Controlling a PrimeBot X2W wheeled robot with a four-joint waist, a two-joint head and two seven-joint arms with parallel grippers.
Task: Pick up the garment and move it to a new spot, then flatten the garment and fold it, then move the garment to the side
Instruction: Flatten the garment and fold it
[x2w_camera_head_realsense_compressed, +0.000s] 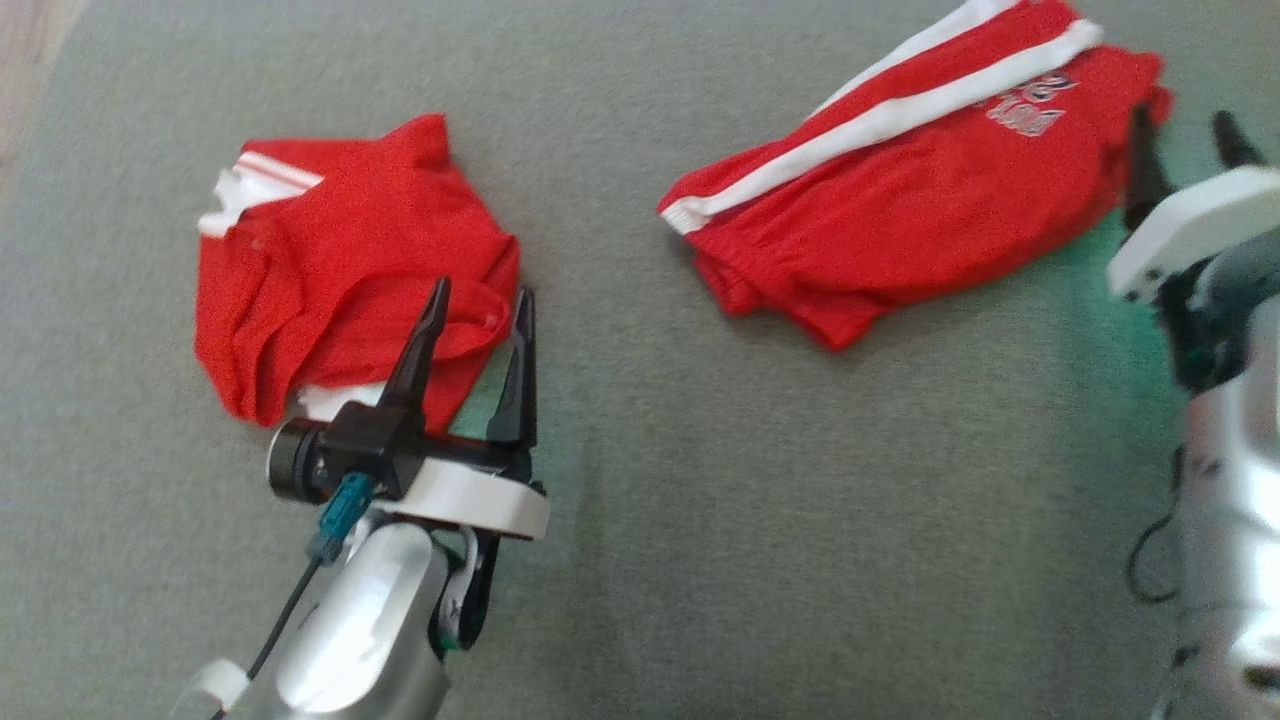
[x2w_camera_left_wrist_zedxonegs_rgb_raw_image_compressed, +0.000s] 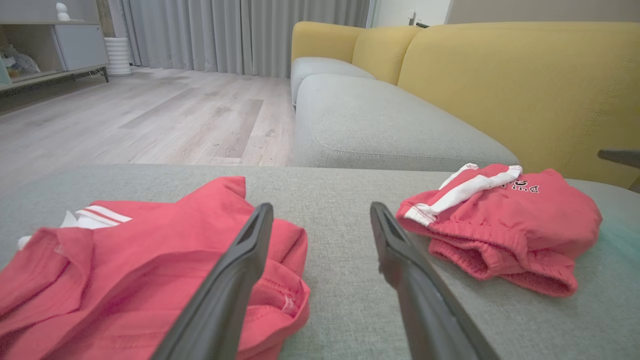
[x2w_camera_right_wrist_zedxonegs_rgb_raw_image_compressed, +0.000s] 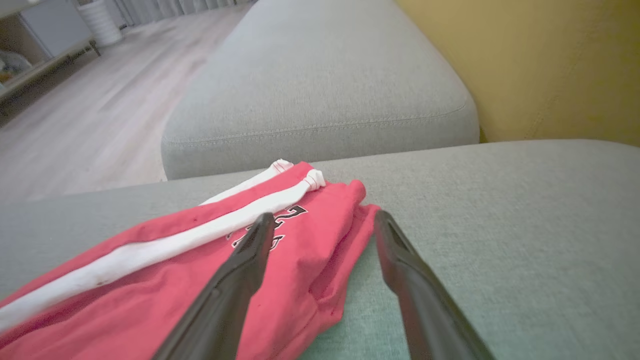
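A crumpled red garment with white trim lies on the grey cushion at the left. My left gripper hovers open at its near right edge, one finger over the cloth and the other over bare cushion; in the left wrist view the same garment sits under the left finger of the open gripper. A second red garment, folded, with white stripes and lettering, lies at the right. My right gripper stands open at its right end, empty, and in the right wrist view it straddles that garment's edge.
Everything rests on a grey sofa seat. A yellow backrest rises on the right. Another grey cushion continues beyond. Wooden floor, a low cabinet and curtains lie past the seat's far edge.
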